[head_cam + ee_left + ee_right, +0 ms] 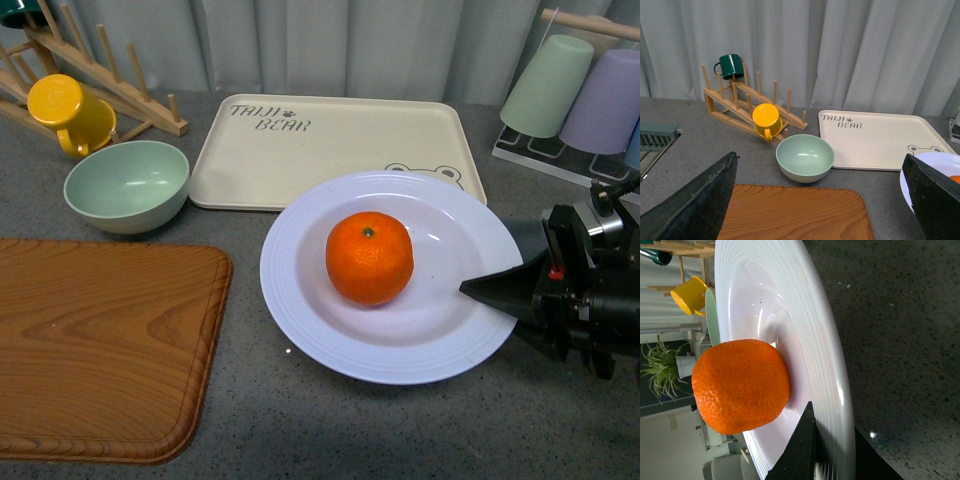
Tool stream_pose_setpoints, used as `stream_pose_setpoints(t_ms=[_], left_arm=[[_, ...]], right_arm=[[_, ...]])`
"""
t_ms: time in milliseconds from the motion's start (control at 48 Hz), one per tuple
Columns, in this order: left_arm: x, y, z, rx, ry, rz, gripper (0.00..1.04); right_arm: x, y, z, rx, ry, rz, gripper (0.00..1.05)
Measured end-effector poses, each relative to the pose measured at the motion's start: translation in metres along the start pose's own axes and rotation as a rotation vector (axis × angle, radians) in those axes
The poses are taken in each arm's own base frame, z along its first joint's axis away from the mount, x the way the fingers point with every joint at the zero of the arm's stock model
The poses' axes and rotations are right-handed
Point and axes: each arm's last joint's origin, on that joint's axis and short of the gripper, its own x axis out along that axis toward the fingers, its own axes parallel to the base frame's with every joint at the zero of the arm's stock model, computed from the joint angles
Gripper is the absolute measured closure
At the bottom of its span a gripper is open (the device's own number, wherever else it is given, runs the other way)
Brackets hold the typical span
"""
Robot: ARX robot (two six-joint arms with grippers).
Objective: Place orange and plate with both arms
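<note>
Above the grey speckled surface before pale curtains, the right jaws hold the plate (300,300) in the air, in front of the beige tray (330,150), with the orange (369,257) resting at its centre, so loading the fruit appears done. Right jaws straddle the plate's rim on the robot's right side, one black finger (802,440) laid on top and the other apparently beneath; they pinch it. Left jaws stand wide apart and empty above the wooden board (795,210), near the green bowl (805,157), so remaining work, by judgement, is settling the plate and letting go.
</note>
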Motion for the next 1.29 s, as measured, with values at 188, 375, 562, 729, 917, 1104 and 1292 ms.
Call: stream_pose_setpoints(t_ms=[188, 375, 562, 729, 917, 1104, 1292], left_arm=[[0.000, 0.000, 0.000, 0.000, 0.000, 0.000, 0.06], [0.000, 0.000, 0.000, 0.000, 0.000, 0.000, 0.06], [0.000, 0.000, 0.000, 0.000, 0.000, 0.000, 0.06], [0.000, 0.000, 0.000, 0.000, 0.000, 0.000, 0.06], [0.000, 0.000, 0.000, 0.000, 0.000, 0.000, 0.06], [0.000, 0.000, 0.000, 0.000, 0.000, 0.000, 0.06], [0.000, 0.000, 0.000, 0.000, 0.000, 0.000, 0.06]], right_arm=[[0.012, 0.018, 0.022, -0.015, -0.034, 0.047, 1.01], [0.050, 0.038, 0.066, -0.005, -0.084, 0.074, 1.01], [0.098, 0.044, 0.095, 0.034, -0.082, 0.069, 1.01], [0.139, 0.054, 0.122, 0.050, -0.090, 0.067, 1.01], [0.174, 0.056, 0.147, 0.067, -0.088, 0.011, 1.01], [0.187, 0.053, 0.158, 0.068, -0.074, -0.038, 1.01], [0.186, 0.054, 0.160, 0.048, -0.058, -0.050, 0.79]])
